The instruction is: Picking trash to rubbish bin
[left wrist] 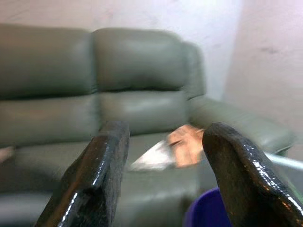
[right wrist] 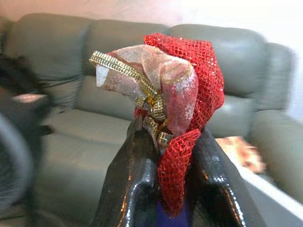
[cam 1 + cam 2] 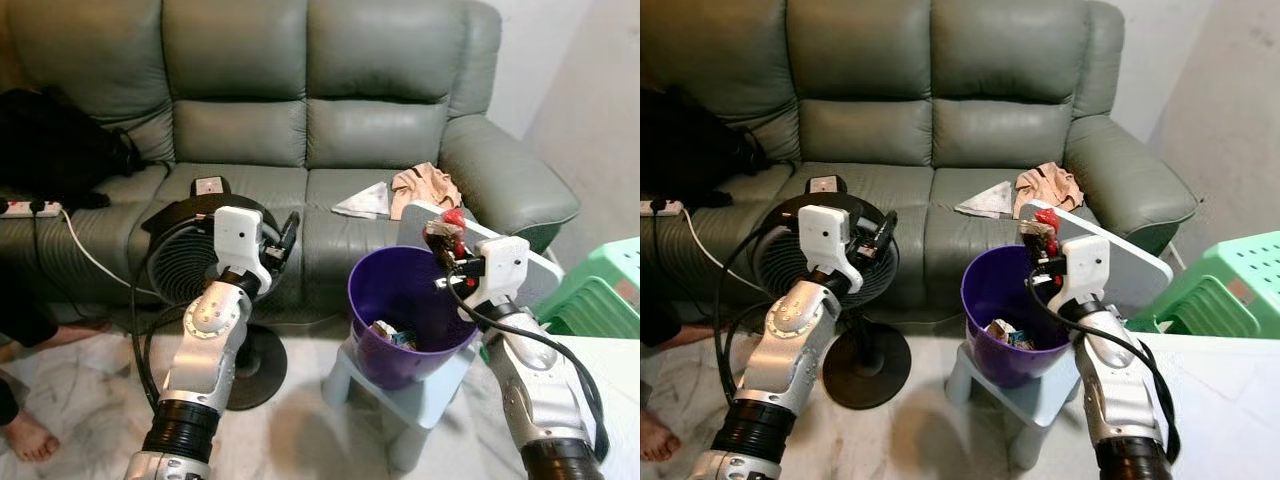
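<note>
A purple plastic bin (image 3: 405, 318), round and tapering, is seen standing on a small pale blue stool (image 3: 412, 400) in front of a grey-green leather sofa (image 3: 300, 120). The right gripper (image 3: 441, 238) is held above the bin's far right rim, its two black fingers clamped on a piece of trash (image 2: 165, 99). In the head views this trash is resolved only as a small red and pale scrap; in the right wrist view it is shown as a bunch of red mesh netting and translucent glittery fabric edged with ribbed gold ribbon, pinched between the glossy fingers (image 2: 130, 189). Crumpled wrappers (image 3: 392, 335) are visible at the bottom of the bin in the head views. The left gripper (image 3: 288, 232) is raised in front of a black round floor fan (image 3: 195, 260); its fingers are told apart poorly from the head, whereas the left wrist view shows them spread apart with nothing between. On the sofa seat a folded whitish paper (image 3: 365, 202) and a crumpled tan rag (image 3: 425, 187) lie side by side, blurred in the left wrist view. A white flat board (image 3: 1140, 255) is propped behind the bin, and stacked green plastic stools (image 3: 600, 295) are seen at the right. A white power strip (image 3: 30, 209) rests at the left end of the sofa seat, and a person's bare foot (image 3: 28, 437) is on the marble-patterned floor (image 3: 300, 420)
</note>
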Robot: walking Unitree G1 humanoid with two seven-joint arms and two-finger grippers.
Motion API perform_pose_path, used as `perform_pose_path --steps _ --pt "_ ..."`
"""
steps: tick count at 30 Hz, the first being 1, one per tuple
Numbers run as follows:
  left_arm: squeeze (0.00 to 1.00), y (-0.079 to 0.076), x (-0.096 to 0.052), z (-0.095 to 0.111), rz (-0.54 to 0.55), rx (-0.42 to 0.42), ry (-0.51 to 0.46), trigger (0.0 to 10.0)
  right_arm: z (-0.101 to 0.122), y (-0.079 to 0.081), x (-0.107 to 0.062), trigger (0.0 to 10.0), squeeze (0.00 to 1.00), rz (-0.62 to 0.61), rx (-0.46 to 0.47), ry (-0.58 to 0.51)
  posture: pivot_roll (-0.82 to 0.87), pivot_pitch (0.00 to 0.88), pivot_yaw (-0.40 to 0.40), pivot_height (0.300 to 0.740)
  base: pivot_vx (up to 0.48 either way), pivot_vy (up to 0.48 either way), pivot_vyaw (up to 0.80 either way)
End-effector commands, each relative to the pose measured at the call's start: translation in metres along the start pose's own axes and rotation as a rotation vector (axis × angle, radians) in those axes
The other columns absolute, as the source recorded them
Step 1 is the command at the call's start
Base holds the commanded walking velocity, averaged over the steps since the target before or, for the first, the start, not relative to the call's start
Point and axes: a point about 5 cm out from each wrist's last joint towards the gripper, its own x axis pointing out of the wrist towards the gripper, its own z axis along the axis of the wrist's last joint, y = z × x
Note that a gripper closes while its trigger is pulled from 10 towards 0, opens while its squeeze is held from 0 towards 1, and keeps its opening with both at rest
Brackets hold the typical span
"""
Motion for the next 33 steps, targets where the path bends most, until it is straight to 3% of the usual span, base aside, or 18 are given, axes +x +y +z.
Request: perform_pose_path --steps 1,16,33 --pt "0.00 -0.013 0.003 0.002 -0.038 -0.007 -0.007 10.0 -0.001 -0.011 -0.005 10.0 0.00 -0.032 0.000 0.011 0.11 0.000 -0.029 0.740 0.341 0.000 0.00" --pt "0.00 -0.016 0.002 0.004 -0.039 0.009 -0.034 10.0 0.001 -0.006 -0.001 10.0 0.00 0.056 -0.021 0.022 0.11 0.000 -0.036 0.740 0.019 0.000 0.00" --pt "0.00 -0.030 -0.018 0.001 -0.091 -0.046 -0.052 10.0 0.010 0.015 0.039 10.0 0.00 0.180 -0.105 0.077 0.16 0.052 -0.088 0.740 0.000 0.000 0.00"
